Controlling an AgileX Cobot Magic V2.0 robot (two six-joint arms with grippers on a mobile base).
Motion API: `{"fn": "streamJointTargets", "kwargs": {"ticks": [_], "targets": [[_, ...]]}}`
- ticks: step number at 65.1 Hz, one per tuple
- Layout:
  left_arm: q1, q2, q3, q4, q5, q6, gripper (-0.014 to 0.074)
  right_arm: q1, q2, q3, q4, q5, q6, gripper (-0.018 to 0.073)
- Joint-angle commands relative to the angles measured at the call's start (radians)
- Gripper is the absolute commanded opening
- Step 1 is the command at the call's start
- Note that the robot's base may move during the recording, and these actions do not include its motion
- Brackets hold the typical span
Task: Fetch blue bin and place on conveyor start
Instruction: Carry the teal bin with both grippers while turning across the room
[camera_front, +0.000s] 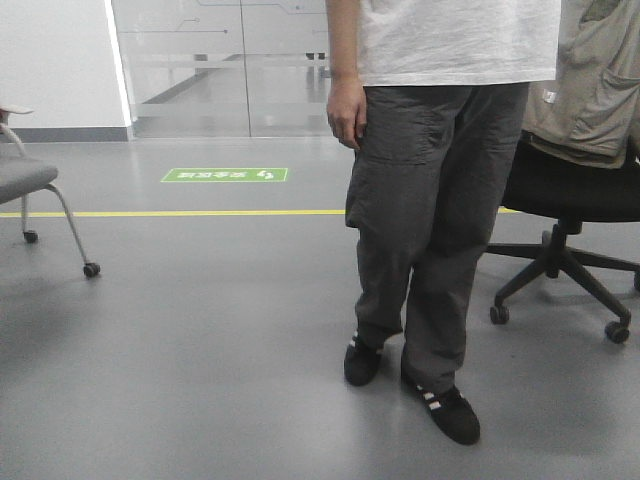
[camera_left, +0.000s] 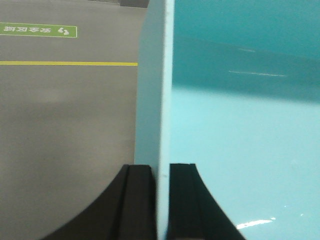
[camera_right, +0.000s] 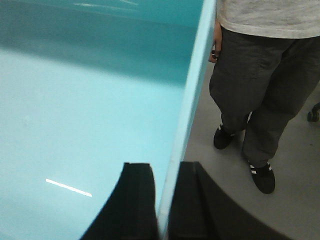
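The blue bin (camera_left: 240, 130) is a pale aqua tub and fills the right of the left wrist view. My left gripper (camera_left: 161, 175) is shut on its left wall, one black finger outside and one inside. In the right wrist view the blue bin (camera_right: 90, 110) fills the left. My right gripper (camera_right: 167, 175) is shut on its right wall in the same way. The bin hangs above the grey floor between both grippers. The conveyor start is out of view. Neither gripper shows in the front view.
A person in dark trousers and black shoes (camera_front: 430, 230) stands close ahead, also in the right wrist view (camera_right: 260, 100). A black office chair (camera_front: 570, 200) stands at right, a grey chair (camera_front: 35, 190) at left. A yellow floor line (camera_front: 170, 213) and a green floor sign (camera_front: 225, 175) lie beyond.
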Motion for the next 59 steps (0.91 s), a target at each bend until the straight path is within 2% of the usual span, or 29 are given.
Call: {"fn": "streamJointTargets", "kwargs": {"ticks": [1,59], "targets": [[0.004,-0.011,-0.010,0.009,-0.065,-0.004,-0.0111,-0.010,-0.013,-0.008,-0.041,-0.022,-0.023,-0.0152],[0.004,-0.011,-0.010,0.009,-0.065,-0.004,-0.0111,-0.010,-0.013,-0.008,-0.041,-0.022,-0.023,-0.0152]]}}
